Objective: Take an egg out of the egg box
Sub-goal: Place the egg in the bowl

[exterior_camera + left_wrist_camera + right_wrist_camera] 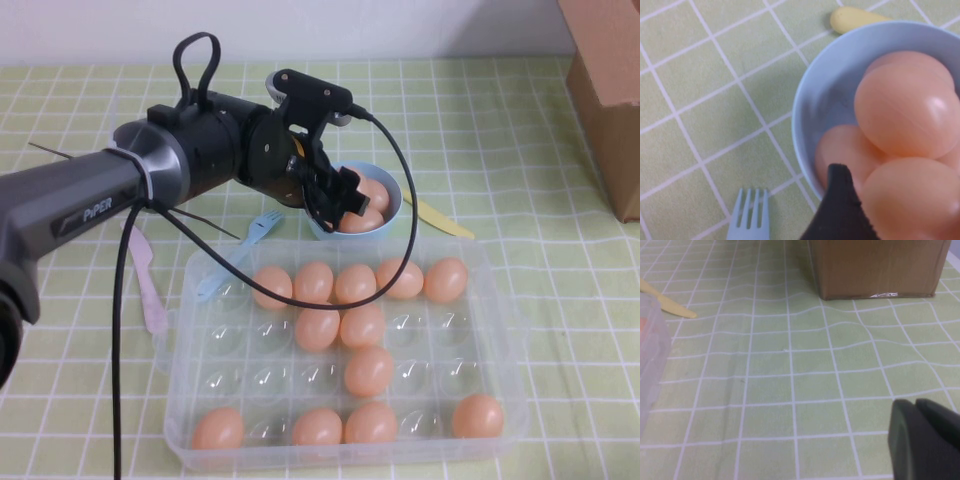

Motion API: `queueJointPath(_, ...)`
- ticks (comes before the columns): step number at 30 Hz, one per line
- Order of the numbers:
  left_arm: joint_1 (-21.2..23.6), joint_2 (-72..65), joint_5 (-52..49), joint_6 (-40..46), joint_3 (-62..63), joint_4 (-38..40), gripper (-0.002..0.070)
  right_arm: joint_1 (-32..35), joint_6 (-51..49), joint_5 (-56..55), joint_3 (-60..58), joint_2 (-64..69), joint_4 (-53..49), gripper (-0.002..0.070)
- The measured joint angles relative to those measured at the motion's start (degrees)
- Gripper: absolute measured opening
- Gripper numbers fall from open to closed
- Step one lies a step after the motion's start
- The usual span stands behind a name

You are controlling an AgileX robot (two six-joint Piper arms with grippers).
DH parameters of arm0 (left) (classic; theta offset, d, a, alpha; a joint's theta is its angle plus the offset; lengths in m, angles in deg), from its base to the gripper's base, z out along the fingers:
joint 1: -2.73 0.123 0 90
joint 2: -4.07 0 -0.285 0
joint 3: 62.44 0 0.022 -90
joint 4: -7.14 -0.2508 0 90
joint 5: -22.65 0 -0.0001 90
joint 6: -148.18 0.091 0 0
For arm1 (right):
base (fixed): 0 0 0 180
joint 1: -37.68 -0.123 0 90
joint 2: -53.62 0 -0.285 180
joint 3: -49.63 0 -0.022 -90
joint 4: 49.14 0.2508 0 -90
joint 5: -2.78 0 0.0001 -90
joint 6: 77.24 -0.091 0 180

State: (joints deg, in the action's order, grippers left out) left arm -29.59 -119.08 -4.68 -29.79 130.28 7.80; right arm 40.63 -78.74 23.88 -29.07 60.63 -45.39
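The clear egg box lies at the table's front centre with several peach-orange eggs in its cups. My left gripper hangs over the light-blue bowl just behind the box. In the left wrist view one black finger presses against an egg lying in the bowl with other eggs. My right gripper is out of the high view; its fingers are together and empty over bare cloth to the right of the box's edge.
A blue fork and a pink utensil lie left of the box. A yellow knife lies right of the bowl. A cardboard box stands at the back right. The table has a green checked cloth.
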Motion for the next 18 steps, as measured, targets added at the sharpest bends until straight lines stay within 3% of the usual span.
queueJointPath(18,0.1,2.3,1.0,0.0,0.0,-1.5,0.0464,0.0,0.0,0.0,0.0,0.0,0.0,-0.0017)
